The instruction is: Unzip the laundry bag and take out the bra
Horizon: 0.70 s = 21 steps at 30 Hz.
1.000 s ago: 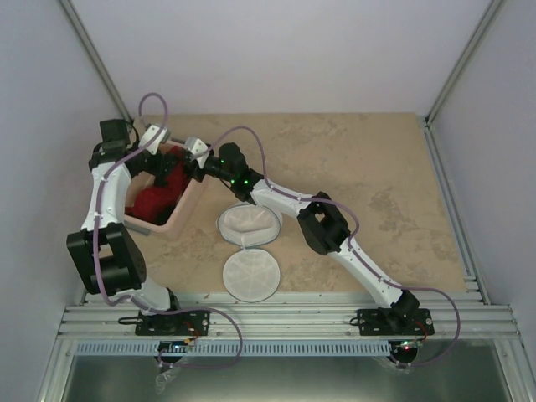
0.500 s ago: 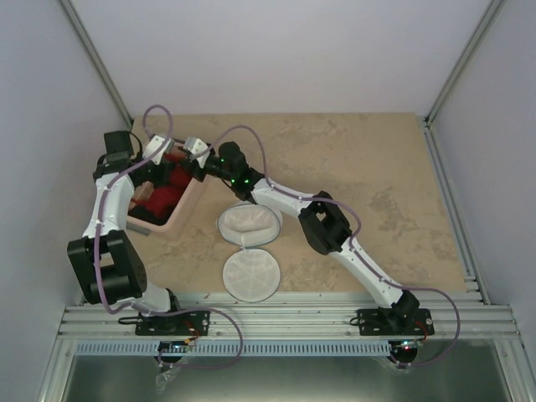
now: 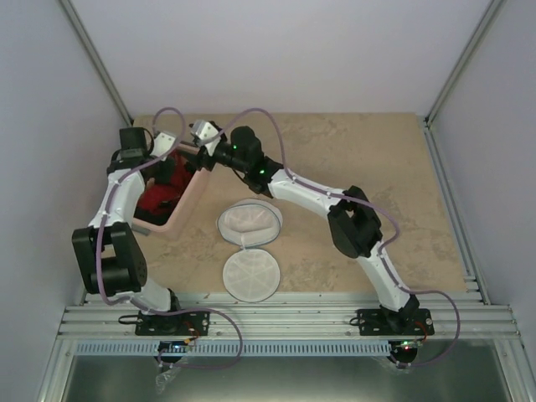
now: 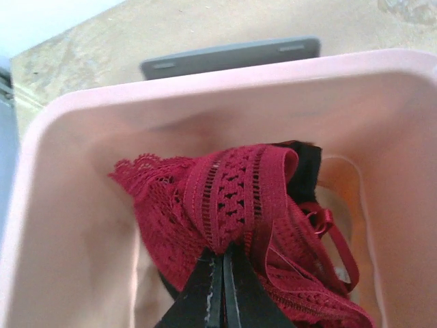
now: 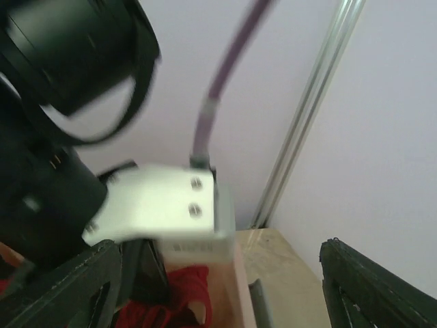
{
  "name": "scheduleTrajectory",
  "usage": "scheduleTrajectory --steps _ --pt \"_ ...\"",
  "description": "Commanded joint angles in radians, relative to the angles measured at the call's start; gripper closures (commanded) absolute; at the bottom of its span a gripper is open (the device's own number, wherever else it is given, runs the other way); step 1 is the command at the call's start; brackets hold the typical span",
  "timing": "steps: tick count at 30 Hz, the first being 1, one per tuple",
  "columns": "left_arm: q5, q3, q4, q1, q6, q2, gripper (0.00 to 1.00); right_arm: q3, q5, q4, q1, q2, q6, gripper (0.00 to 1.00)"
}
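The red lace bra lies bunched inside the pink bin. My left gripper reaches down into the bin and is shut on a fold of the bra. In the top view the left gripper sits over the bra at the bin's far end. My right gripper hovers just beyond the bin's far rim, open and holding nothing. The white mesh laundry bag stands unzipped right of the bin, its round lid flopped open toward the arms. The right wrist view shows the bra between its spread fingers.
The pink bin stands at the table's left side. A black garment lies under the bra in it. A grey flat piece lies on the table beside the bin. The left arm's white wrist mount fills the space in front of the right gripper.
My left gripper has closed on the bra in the bin. My right gripper has opened and moved up and away toward the bin's far rim.
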Motion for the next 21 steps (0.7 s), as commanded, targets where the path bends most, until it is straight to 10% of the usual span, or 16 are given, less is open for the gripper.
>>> scheduleTrajectory --steps 1,7,13,21 --pt "-0.065 0.03 0.008 -0.054 0.004 0.06 1.0 -0.133 0.052 0.031 0.0 -0.14 -0.037 0.21" --pt "-0.029 0.03 -0.039 -0.109 0.023 0.103 0.96 -0.349 0.098 0.003 -0.01 -0.384 -0.033 0.17" --pt "-0.047 0.114 -0.05 -0.11 -0.091 0.073 0.18 -0.395 0.018 -0.383 -0.056 -0.575 0.008 0.17" --pt "0.063 0.192 -0.184 -0.111 -0.13 -0.053 0.01 -0.642 -0.1 -0.668 -0.098 -0.838 0.078 0.21"
